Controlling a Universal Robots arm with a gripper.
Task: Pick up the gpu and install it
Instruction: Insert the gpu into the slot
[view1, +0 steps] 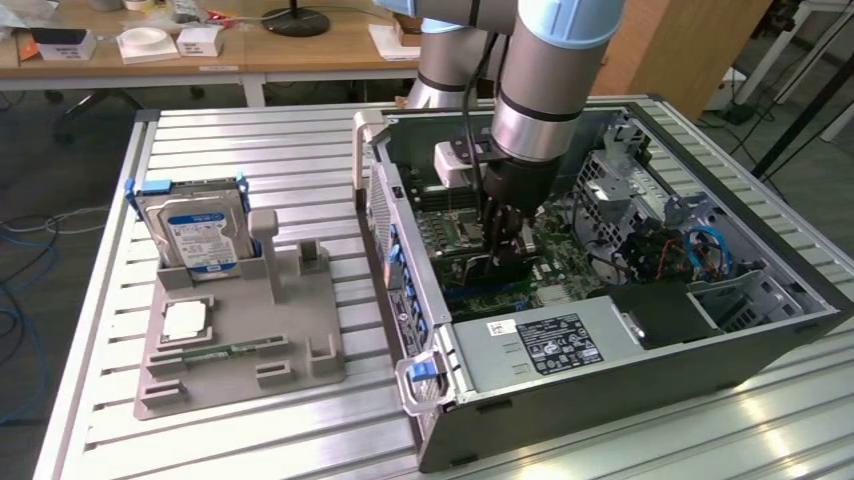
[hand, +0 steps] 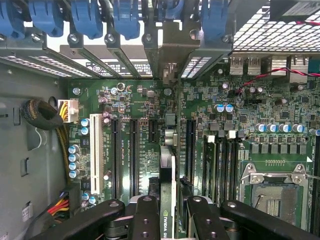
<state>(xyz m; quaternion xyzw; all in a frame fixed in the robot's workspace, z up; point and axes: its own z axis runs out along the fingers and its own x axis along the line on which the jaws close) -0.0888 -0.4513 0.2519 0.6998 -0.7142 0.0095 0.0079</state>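
The gripper (hand: 170, 220) is letting go of the gpu (hand: 171, 190) on its edge inside the computer case (view1: 747, 330). It should be releasing the card in its slot (hand: 172, 135) and backing away.

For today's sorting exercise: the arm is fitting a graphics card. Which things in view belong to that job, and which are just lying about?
Part of the job:
- gpu, standing in its slot
- gripper, letting go of it
- computer case, open
- motherboard with its slots

Lying about:
- hard drive, upright in the grey holder
- memory stick
- processor chip
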